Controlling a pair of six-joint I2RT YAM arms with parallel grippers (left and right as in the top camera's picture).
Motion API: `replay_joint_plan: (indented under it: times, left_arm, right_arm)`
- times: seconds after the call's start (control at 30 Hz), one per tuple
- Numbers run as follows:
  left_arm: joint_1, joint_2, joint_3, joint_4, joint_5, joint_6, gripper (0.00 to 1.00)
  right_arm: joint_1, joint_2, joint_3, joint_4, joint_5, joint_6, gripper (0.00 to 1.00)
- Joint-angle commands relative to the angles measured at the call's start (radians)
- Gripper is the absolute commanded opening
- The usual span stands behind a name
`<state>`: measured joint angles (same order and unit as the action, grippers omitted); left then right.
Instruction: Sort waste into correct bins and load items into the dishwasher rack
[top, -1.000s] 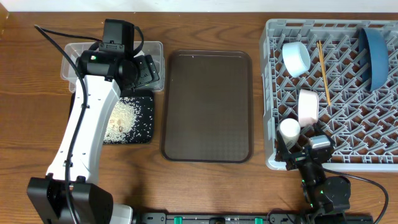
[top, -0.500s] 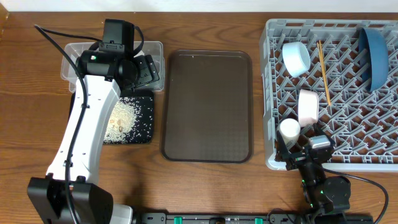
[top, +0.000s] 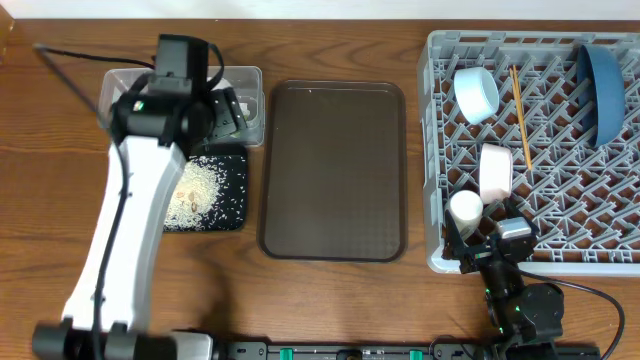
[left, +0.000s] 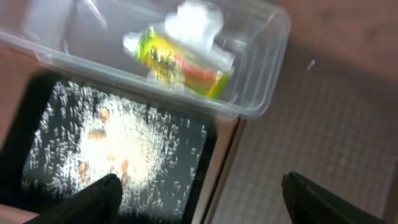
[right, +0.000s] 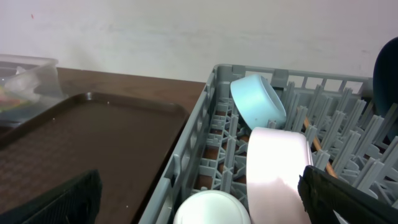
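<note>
Waste is lying in two containers at the left of the counter (top: 40, 200). The crumpled white napkin (left: 196, 22) and the yellow-green printed wrapper (left: 180, 59) are resting side by side, touching, inside the clear tub (left: 258, 62). Loose rice grains (left: 124, 143) are spreading across the flat black tray (left: 31, 118), which is sitting just beside the tub's long wall. The left gripper (left: 205, 199) is hanging above the corner where the black tray, the tub and the brown serving tray (top: 335, 170) are coming close together. Its jaws are standing wide apart, gripping nothing. The left arm (top: 135, 220) is covering much of the tub and part of the black tray in the overhead view.

The dishwasher rack (top: 435, 150) is occupying the right of the counter, well apart from the tub. Within it, the light blue bowl (top: 476, 94) is leaning on its side near the far left corner. The chopsticks (top: 519, 115) are lying across the pegs just to its right, reading as one thin line from above. The dark blue dish (top: 600, 90) is standing on edge toward the far right. The white bowl (top: 496, 172) is standing on edge nearer the front, with the small pale cup (top: 465, 208) just beside it at the front left. The right gripper (top: 487, 243) is hovering at the rack's front left corner, near the cup. Its jaws are likewise standing apart, with nothing between them.
</note>
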<state>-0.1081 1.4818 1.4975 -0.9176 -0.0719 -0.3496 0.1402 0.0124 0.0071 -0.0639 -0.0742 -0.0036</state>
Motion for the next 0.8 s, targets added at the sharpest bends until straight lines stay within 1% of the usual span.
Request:
replay_joint_plan:
  times: [0.0,0.07,0.13,0.3,0.57,0.67,0.77]
  left_arm:
    - [0.003,-0.126,-0.102,0.100,-0.014,0.103,0.85]
    - [0.003,-0.218,-0.218,0.235,0.020,0.184,0.85]
    - [0.005,-0.303,-0.332,0.351,0.027,0.229,0.85]
    - [0.040,-0.540,-0.663,0.625,0.039,0.233,0.85]
    - [0.058,-0.933,-1.102,0.867,0.034,0.246,0.85]
    - [0.058,-1.078,-1.234,0.928,0.034,0.249,0.85]
    - [0.058,-1.192,-1.326,0.946,0.034,0.249,0.85]
  right_arm:
    - [0.011,-0.006,-0.002,-0.004,0.003,0.014,0.99]
    - [0.011,-0.006,-0.002,-0.004,0.003,0.014,0.99]
    - [0.011,-0.006,-0.002,-0.004,0.003,0.014,0.99]
    - [0.011,-0.006,-0.002,-0.004,0.003,0.014,0.99]
    - [0.011,-0.006,-0.002,-0.004,0.003,0.014,0.99]
    - [0.011,-0.006,-0.002,-0.004,0.003,0.014,0.99]
    - [0.011,-0.006,-0.002,-0.004,0.003,0.014,0.99]
